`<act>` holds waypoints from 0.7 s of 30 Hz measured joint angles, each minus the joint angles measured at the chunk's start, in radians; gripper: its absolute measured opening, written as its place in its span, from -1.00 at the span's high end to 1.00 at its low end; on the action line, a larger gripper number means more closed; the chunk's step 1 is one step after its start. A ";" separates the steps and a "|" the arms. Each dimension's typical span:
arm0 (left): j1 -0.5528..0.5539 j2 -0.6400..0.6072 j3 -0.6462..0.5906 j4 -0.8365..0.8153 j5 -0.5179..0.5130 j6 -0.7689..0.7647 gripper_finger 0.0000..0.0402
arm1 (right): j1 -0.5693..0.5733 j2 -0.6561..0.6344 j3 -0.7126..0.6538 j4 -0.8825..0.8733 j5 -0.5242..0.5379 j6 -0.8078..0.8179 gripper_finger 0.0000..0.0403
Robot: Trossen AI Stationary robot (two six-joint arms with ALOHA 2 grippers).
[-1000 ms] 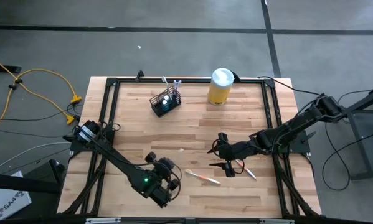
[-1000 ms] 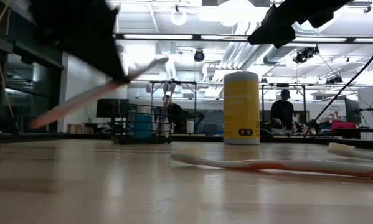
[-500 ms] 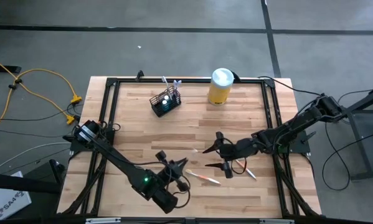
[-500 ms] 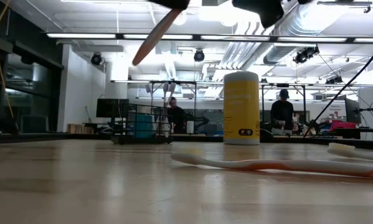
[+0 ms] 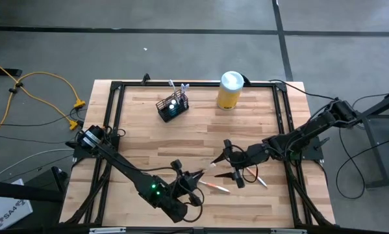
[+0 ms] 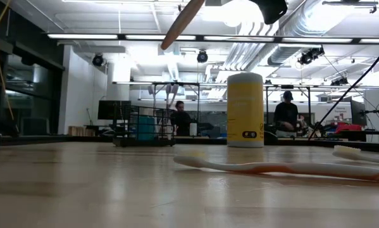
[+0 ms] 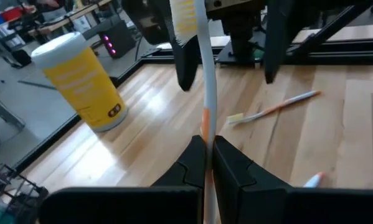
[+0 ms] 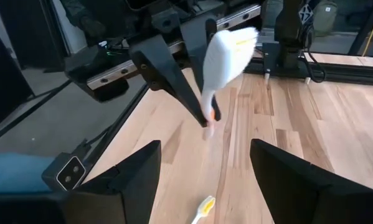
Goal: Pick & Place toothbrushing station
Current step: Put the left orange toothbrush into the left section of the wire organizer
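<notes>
A: What has changed in the last second?

B: The left pincer [image 5: 193, 177] has risen higher above the worktop [image 5: 136, 130], clenched on the handle of a white-and-orange toothbrush [image 7: 206, 74]; it has swung the bristle end toward the right pincer [image 5: 221, 162], whose fingers are spread wide, empty, just ahead of the brush head.

A: A handover, then?

B: That is my reading; the brush tip sits just short of the right pincer's fingers, not touching them; nothing has been passed yet.

A: And the toothbrushing station [image 5: 172, 106]?

B: Well apart from both pincers, beyond them near the far edge, with the yellow canister [image 5: 230, 90] beside it; two more toothbrushes [image 5: 213, 186] lie flat just below the right pincer.

A: Any writing?

B: Pale lettering and small dark marks on the canister's label; I cannot read them.
</notes>
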 joint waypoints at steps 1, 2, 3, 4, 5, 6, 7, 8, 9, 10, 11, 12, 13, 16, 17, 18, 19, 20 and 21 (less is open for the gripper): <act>0.001 0.000 0.000 0.008 -0.002 0.017 0.99 | 0.000 0.000 0.000 0.000 0.000 0.005 -0.18; 0.001 -0.002 0.000 0.012 -0.008 0.033 0.99 | 0.000 0.000 0.000 -0.002 0.000 0.007 -0.18; 0.001 -0.008 0.000 0.010 -0.020 0.046 0.99 | 0.000 0.000 0.000 -0.006 0.000 0.009 -0.18; 0.001 -0.016 0.000 0.007 -0.037 0.049 0.99 | 0.000 0.000 0.000 -0.013 0.000 0.011 -0.18; -0.001 -0.027 0.000 0.008 -0.047 0.050 0.99 | 0.000 0.000 0.000 -0.021 0.000 0.015 -0.18; -0.004 -0.044 0.000 -0.002 -0.054 0.052 0.99 | 0.000 0.000 0.000 -0.028 0.000 0.017 -0.18; -0.005 -0.062 0.000 -0.017 -0.054 0.052 0.99 | 0.000 0.000 0.000 -0.030 0.000 0.022 -0.18; -0.005 -0.081 0.000 -0.032 -0.054 0.052 0.99 | 0.000 0.000 0.000 -0.030 0.000 0.027 -0.18; -0.005 -0.100 0.000 -0.054 -0.053 0.051 0.99 | 0.000 0.000 0.000 -0.031 0.000 0.029 -0.18; -0.005 -0.120 0.000 -0.081 -0.052 0.051 0.99 | 0.000 0.000 0.000 -0.035 0.000 0.029 -0.18; -0.005 -0.139 0.000 -0.112 -0.045 0.046 0.99 | 0.000 0.000 0.000 -0.036 0.000 0.029 -0.18; -0.001 -0.157 0.000 -0.138 -0.040 0.037 0.99 | 0.000 0.000 0.000 -0.036 0.000 0.029 -0.18; 0.004 -0.178 0.000 -0.167 -0.034 0.025 0.99 | 0.000 0.000 0.000 -0.037 0.000 0.030 -0.18; 0.015 -0.234 0.000 -0.274 -0.040 -0.032 0.99 | 0.000 0.000 0.000 -0.037 0.000 0.030 -0.18; 0.020 -0.250 0.000 -0.314 -0.052 -0.054 0.99 | 0.000 0.000 0.000 -0.037 0.000 0.033 -0.18; 0.021 -0.267 0.000 -0.362 -0.067 -0.083 0.99 | 0.000 0.000 0.000 -0.037 0.000 0.033 -0.18; 0.021 -0.281 0.000 -0.406 -0.082 -0.115 0.99 | 0.000 0.000 0.000 -0.037 0.000 0.033 -0.18; 0.021 -0.295 0.000 -0.450 -0.104 -0.153 0.99 | 0.000 0.000 0.000 -0.037 0.000 0.033 -0.18; 0.020 -0.308 0.000 -0.501 -0.133 -0.198 0.99 | 0.000 0.000 0.000 -0.037 0.000 0.033 -0.18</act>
